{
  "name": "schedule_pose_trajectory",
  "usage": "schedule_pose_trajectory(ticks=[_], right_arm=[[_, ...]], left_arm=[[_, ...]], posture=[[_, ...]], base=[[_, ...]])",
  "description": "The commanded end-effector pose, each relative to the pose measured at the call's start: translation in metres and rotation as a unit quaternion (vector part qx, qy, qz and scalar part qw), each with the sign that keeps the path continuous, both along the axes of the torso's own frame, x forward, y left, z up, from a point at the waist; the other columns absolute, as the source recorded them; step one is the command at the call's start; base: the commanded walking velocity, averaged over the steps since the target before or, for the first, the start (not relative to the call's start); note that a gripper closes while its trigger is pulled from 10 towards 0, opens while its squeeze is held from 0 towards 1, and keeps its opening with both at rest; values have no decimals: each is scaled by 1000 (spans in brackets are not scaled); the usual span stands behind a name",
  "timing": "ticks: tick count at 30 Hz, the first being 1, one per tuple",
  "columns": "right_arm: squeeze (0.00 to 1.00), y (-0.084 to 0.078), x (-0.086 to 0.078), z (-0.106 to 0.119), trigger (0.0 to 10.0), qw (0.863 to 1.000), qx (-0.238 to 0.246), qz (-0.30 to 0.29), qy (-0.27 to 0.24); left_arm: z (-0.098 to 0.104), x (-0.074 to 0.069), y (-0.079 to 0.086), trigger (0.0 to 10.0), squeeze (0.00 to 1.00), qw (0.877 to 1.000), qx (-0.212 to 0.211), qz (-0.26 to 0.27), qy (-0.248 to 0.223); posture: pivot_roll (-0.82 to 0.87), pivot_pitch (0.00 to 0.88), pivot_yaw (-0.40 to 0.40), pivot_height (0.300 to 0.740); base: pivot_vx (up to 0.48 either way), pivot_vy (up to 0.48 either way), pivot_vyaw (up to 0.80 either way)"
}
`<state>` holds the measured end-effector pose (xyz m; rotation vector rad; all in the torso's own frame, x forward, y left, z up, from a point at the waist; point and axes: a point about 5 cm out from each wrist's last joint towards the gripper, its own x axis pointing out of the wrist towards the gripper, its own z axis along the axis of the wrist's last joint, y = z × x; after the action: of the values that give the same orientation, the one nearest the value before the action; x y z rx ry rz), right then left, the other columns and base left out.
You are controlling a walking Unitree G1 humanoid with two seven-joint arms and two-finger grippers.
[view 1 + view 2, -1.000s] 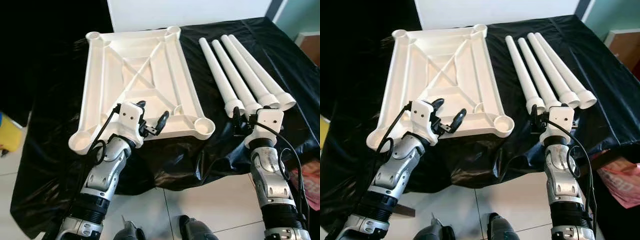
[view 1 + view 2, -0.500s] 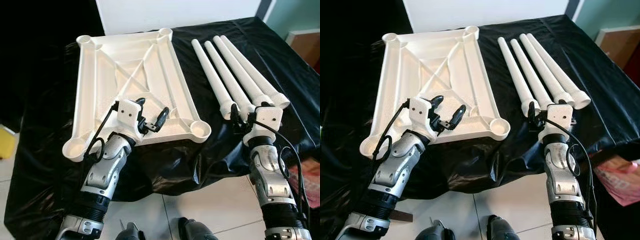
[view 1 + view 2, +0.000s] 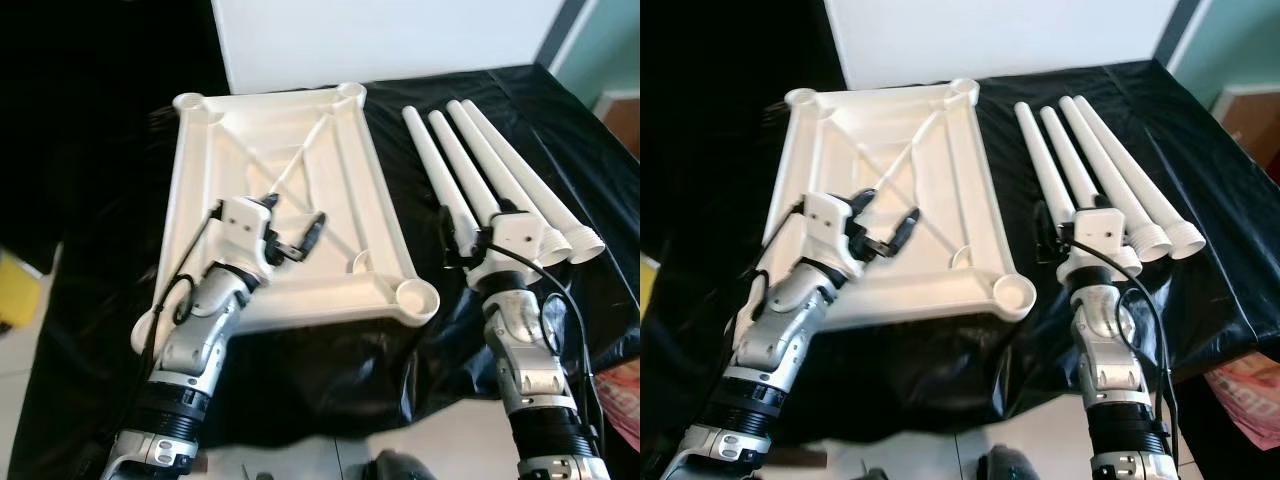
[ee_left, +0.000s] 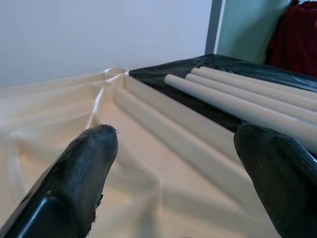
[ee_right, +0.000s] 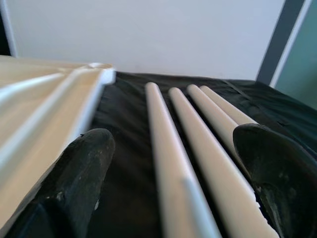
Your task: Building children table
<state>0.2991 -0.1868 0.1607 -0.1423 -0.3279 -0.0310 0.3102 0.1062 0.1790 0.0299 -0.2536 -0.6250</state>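
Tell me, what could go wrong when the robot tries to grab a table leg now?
The four legs lie side by side, touching, so the open right claw might bump a neighbour and roll it across the black cloth. The tabletop lies on the cloth beside the legs, so the open left claw above it might nudge it.

Silver jointed arms; white wrist housings; black cables; left hand fingers black.
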Motion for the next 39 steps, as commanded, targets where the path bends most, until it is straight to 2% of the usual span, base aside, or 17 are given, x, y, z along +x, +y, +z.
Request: schedule_pose_trajectory(ticks=[1, 8, 17, 39], right_arm=[[0, -8, -2, -2, 10000, 1000, -1, -12, 2], [0, -8, -2, -2, 10000, 1000, -6, -11, 5], [0, -7, -1, -2, 10000, 1000, -10, -8, 5], [0, -7, -4, -8, 10000, 1000, -3, -16, 13]], left_arm=[[0, -3, -8, 10000, 0, 1000, -7, -24, -1], [1, -9, -12, 10000, 0, 999, -22, -39, -6], [1, -10, -12, 10000, 0, 999, -28, -43, -4], [-9, -10, -4, 10000, 0, 999, -12, -38, 31]], posture=[[-17, 109, 5, 740], [-17, 110, 1, 740], [-16, 114, 3, 740], [-6, 134, 18, 740]], base=[[0, 0, 0], [0, 0, 0], [0, 0, 0], [0, 0, 0]])
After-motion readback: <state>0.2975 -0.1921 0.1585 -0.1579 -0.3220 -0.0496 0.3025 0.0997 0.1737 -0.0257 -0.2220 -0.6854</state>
